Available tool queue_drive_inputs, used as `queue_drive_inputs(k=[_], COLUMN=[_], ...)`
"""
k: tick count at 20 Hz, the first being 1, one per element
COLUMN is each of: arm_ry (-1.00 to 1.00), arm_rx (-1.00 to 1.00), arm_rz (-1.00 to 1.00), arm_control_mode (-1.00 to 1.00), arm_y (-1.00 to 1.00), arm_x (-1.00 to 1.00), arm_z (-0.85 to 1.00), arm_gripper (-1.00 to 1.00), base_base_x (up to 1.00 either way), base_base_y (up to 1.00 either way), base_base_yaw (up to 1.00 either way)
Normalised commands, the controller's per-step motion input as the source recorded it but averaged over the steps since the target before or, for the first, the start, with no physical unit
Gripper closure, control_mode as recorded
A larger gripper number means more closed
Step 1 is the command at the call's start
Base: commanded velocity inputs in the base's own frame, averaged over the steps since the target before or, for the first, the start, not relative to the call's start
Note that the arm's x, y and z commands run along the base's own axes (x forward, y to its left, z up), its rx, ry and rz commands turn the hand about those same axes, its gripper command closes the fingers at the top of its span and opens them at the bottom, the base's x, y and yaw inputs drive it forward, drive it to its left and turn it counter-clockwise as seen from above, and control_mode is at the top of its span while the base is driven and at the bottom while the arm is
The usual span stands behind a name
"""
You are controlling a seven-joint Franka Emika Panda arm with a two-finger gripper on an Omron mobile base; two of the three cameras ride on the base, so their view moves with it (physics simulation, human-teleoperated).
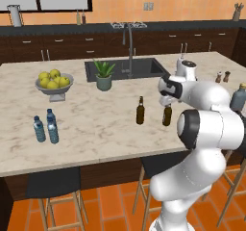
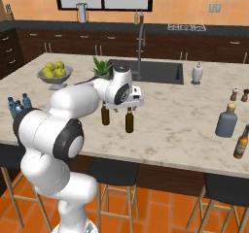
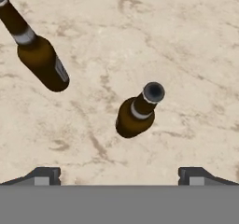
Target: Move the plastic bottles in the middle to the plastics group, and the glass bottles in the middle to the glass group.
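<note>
Now the gripper [image 3: 119, 174] hangs open right over a brown bottle [image 3: 136, 112] in the middle of the counter [image 3: 186, 41], with another bottle [image 3: 39, 55] near it. It looks like hard, slippery glass that could break, so grab the thin neck gently.

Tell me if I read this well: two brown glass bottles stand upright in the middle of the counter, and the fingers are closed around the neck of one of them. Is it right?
Not quite. The two brown glass bottles do stand upright in the middle of the counter, but the fingers hold nothing: the hand view shows them spread wide above the nearer bottle, not touching its neck.
</note>
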Motion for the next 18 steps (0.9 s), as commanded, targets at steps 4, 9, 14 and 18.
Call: queue_drive_inputs(k=[4,9,14,18], arm_ry=[0.00,0.00,0.00,0.00], arm_rx=[0.00,0.00,0.00,0.00], arm_rz=[0.00,0.00,0.00,0.00], arm_control_mode=[-1.00,-1.00,-1.00,-1.00], arm_y=[-0.07,-0.16,0.00,0.00], arm_x=[0.18,0.08,0.28,0.25], arm_z=[-0.19,-0.05,-0.11,-0.14], arm_gripper=[-1.00,-1.00,-1.00,-1.00], base_base_x=[0.00,0.00,0.00,0.00], base_base_y=[0.00,0.00,0.00,0.00], base_base_yaw=[0.00,0.00,0.00,0.00])
